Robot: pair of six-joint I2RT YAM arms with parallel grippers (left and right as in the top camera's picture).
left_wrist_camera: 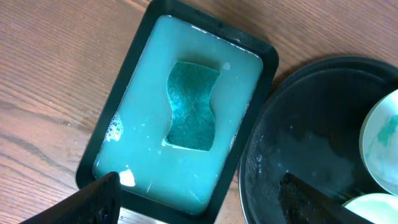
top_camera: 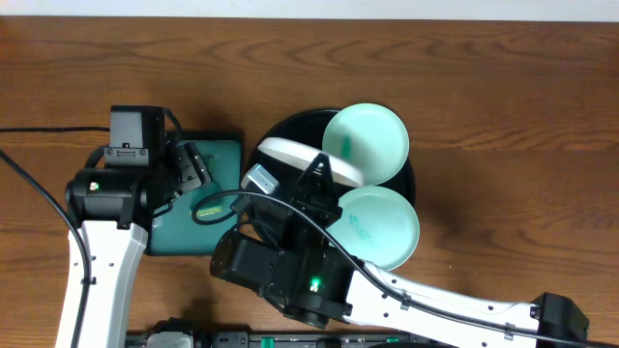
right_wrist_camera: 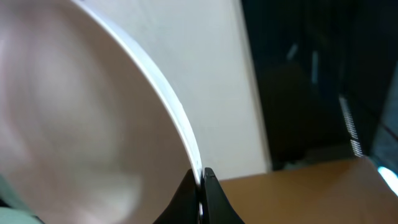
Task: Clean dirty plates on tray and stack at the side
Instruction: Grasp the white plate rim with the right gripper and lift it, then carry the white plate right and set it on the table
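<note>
No plate stacked aside yet, we note. All three at or above round black tray (top_camera: 287, 126): upper mint-green plate (top_camera: 366, 143), lower mint-green plate (top_camera: 379, 224), both smeared. White plate (top_camera: 290, 155) held up above the tray, rim pinched by right gripper (right_wrist_camera: 200, 180). Left gripper (left_wrist_camera: 202, 196) wide, empty, above sponge (left_wrist_camera: 193, 106) in soapy tray (left_wrist_camera: 134, 56). We judge cleaning barely begun.

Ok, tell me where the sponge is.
In the left wrist view, the green sponge lies in the soapy water of the rectangular black tray, just left of the round tray.

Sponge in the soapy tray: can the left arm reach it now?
Probably yes. The left gripper hangs open over the sponge, which lies uncovered in the liquid of the rectangular tray; the right gripper is pinching the white plate.
</note>
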